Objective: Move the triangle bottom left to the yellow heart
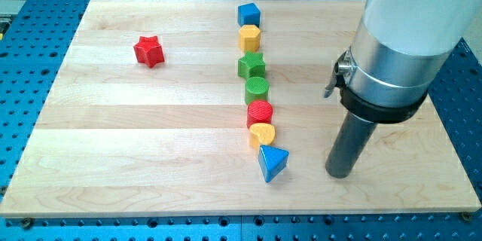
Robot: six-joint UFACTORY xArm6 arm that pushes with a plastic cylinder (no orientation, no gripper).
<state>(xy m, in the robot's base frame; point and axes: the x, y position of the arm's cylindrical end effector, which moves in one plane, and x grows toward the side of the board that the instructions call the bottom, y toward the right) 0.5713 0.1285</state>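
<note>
A blue triangle (272, 163) lies near the view's bottom, at the lower end of a column of blocks. A yellow heart (262, 134) sits just above and slightly left of it, touching or nearly touching it. My tip (340, 172) rests on the board to the right of the blue triangle, with a clear gap between them.
Above the heart the column runs upward: a red cylinder (260, 113), a green cylinder (257, 89), a green star (252, 65), a yellow hexagon (250, 38) and a blue cube (248, 13). A red star (149, 51) sits alone at the upper left. The wooden board (113, 158) lies on a blue perforated table.
</note>
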